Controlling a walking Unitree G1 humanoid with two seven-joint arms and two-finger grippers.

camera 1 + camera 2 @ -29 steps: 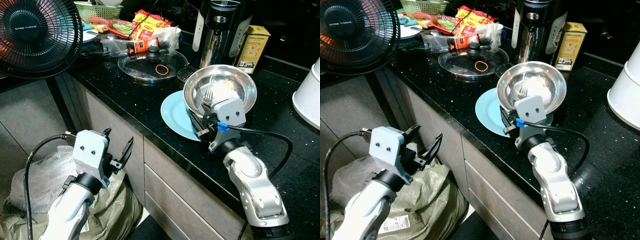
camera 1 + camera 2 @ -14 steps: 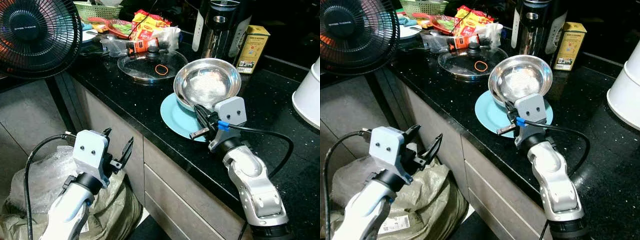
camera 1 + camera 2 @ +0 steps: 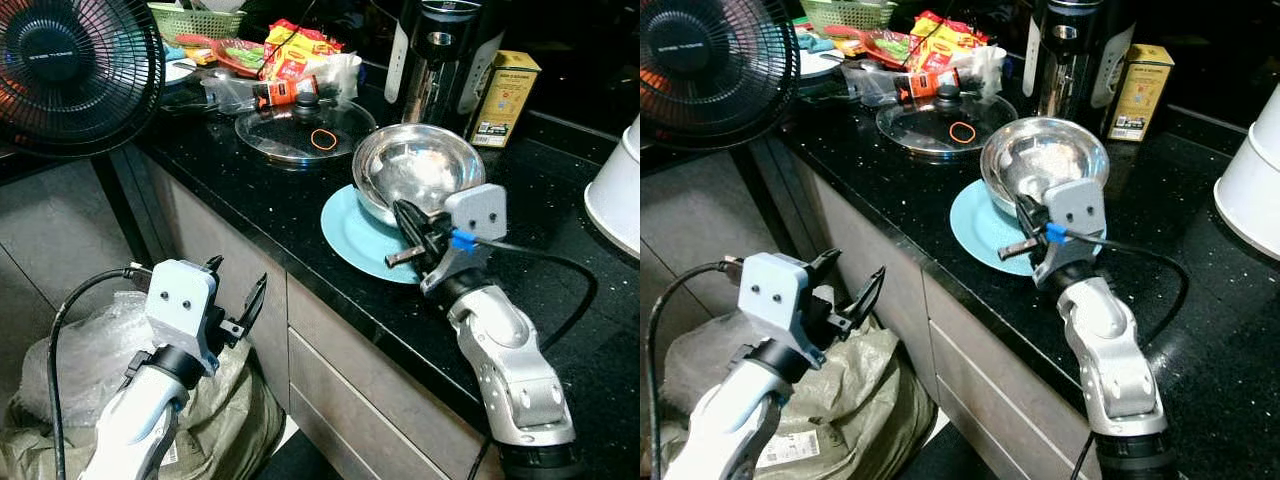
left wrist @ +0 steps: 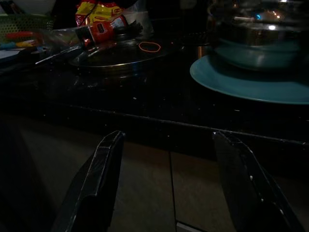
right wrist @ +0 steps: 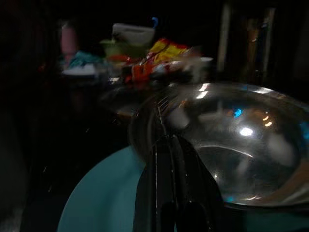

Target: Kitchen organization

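A shiny steel bowl (image 3: 415,165) rests on a light blue plate (image 3: 350,232) near the front edge of the black counter (image 3: 250,195). My right gripper (image 3: 408,235) is at the bowl's near rim and shut on a fork. In the right wrist view the fork's handle runs between the closed fingers (image 5: 164,183). My left gripper (image 3: 240,300) hangs open below the counter, in front of the cabinet, holding nothing. Its fingers (image 4: 96,188) point toward the counter edge.
Behind the plate lie a glass pot lid (image 3: 300,130), snack packets (image 3: 295,50), a black and silver appliance (image 3: 440,60) and a yellow box (image 3: 505,95). A fan (image 3: 75,70) stands at the left and a white container (image 3: 615,195) at the right. A sack (image 3: 60,410) sits on the floor.
A second ago the bowl stood tipped up toward me beside the right gripper. It is still tipped on the plate, and the right wrist has swung rightward. The left arm is still.
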